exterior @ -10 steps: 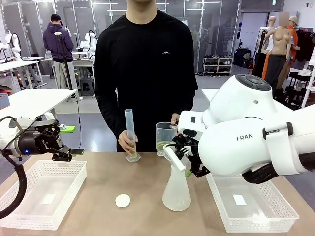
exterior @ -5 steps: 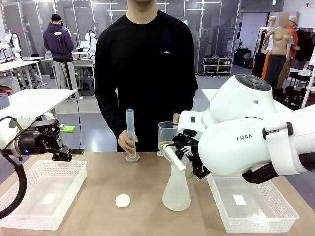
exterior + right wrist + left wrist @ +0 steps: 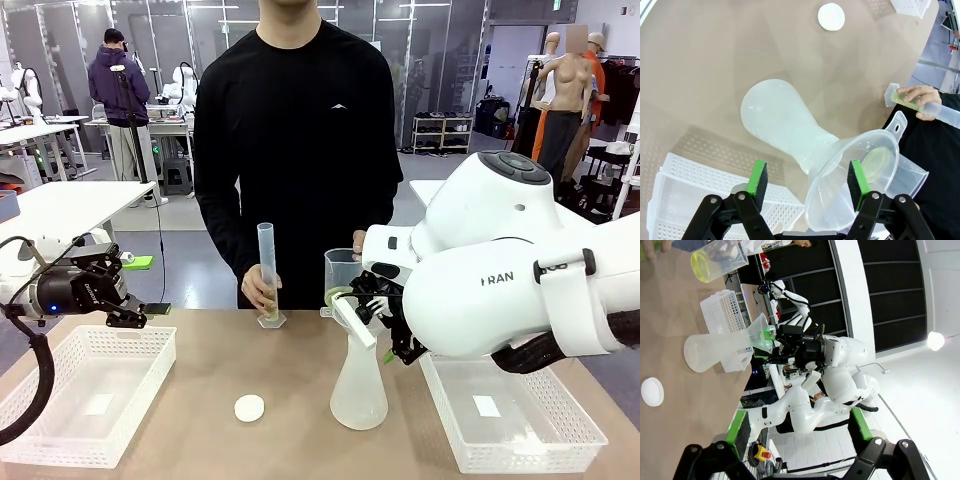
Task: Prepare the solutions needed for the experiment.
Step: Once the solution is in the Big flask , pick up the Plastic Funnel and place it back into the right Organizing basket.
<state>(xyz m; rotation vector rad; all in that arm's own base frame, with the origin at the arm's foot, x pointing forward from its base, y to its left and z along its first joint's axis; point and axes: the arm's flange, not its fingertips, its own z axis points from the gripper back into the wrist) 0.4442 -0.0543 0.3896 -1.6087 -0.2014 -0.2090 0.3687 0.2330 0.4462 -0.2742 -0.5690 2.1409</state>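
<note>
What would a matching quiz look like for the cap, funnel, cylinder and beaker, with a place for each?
1. cap
2. funnel
3. cylinder
4. beaker

a. in the flask's neck
b. right behind the funnel, yellow-green liquid inside
c. flat on the table
d. upright, a hand round its lower part

Pairs: 1-c, 2-a, 3-d, 4-b

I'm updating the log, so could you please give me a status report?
Left gripper open, near left basket. Right gripper open, astride funnel on conical flask. Solution in person's beaker, beyond funnel. White cap apart from flask.
</note>
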